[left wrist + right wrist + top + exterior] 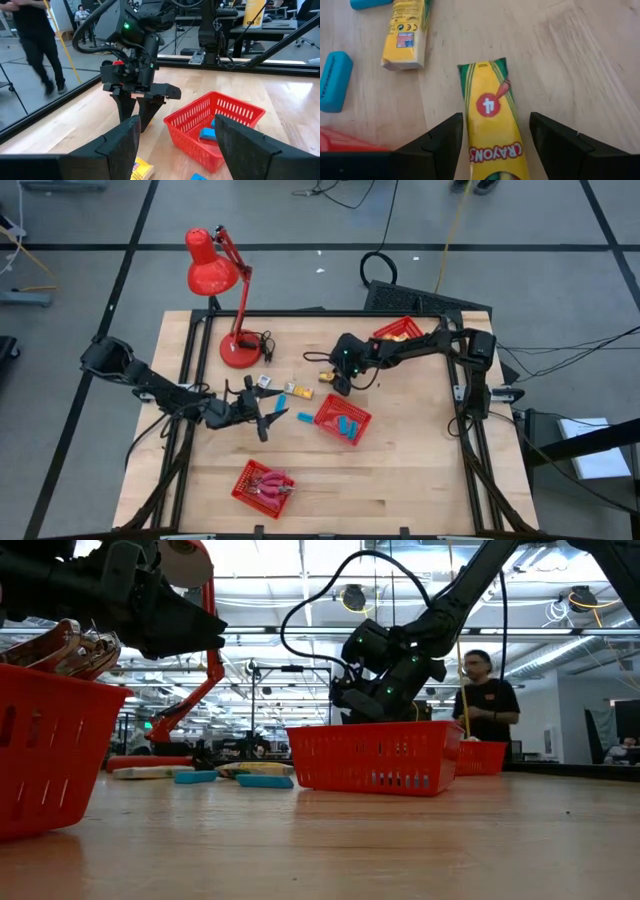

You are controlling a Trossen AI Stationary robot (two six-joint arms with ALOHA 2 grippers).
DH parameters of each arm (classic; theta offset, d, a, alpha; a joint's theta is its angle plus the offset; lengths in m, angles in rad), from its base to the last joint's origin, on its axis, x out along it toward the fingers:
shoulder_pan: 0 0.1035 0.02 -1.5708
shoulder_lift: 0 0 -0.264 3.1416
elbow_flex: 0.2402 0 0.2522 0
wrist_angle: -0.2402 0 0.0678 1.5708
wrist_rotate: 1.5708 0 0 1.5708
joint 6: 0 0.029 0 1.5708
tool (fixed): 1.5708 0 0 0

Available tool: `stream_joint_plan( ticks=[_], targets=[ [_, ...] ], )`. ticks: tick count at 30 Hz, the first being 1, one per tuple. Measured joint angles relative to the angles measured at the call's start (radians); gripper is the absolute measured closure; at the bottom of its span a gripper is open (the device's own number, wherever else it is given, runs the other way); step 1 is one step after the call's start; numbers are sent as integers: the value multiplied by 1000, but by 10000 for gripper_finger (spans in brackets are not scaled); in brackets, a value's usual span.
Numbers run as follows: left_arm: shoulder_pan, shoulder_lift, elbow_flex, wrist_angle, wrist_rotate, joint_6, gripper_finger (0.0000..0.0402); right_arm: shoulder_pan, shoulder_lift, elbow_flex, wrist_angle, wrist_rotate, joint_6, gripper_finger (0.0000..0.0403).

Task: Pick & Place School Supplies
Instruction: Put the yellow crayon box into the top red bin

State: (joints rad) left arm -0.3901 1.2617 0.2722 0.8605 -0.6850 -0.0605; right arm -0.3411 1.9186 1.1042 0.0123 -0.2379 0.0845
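Note:
My right gripper (335, 383) is open and points down at the table's middle. Its fingers stand on either side of a yellow crayon packet (490, 117) that lies flat on the wood. I cannot tell whether they touch it. A second yellow packet (406, 35) and a blue block (334, 80) lie beside it. My left gripper (268, 418) is open and empty, left of a red basket (342, 420) that holds blue blocks (207, 134). A yellow packet (141, 170) lies beyond the left gripper.
A red basket with pink-handled tools (263, 485) stands near the front edge. Another red basket with yellow packets (398, 330) stands at the far right. A red desk lamp (225, 300) stands at the far left. People (485, 690) are in the room beyond the table.

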Motion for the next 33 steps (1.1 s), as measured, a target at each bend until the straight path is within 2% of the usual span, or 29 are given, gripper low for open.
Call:
stream_joint_plan(
  ticks=[4,10,17,20,25,33],
  targets=[
    [0,0,0,-4,0,-2,142,15,0,0,-2,7,-30,198],
    [0,0,0,-4,0,-2,142,51,0,0,-27,110,-103,205],
    [0,0,0,-4,-1,-3,142,55,-1,1,-39,132,-132,211],
    [0,0,0,-4,-1,-3,142,55,-1,1,-37,135,-147,243],
    [0,0,0,-6,-1,-3,142,57,-4,1,-37,136,-156,335],
    [5,0,0,-23,-5,-13,142,58,-4,1,-34,139,-165,341]
  ],
)
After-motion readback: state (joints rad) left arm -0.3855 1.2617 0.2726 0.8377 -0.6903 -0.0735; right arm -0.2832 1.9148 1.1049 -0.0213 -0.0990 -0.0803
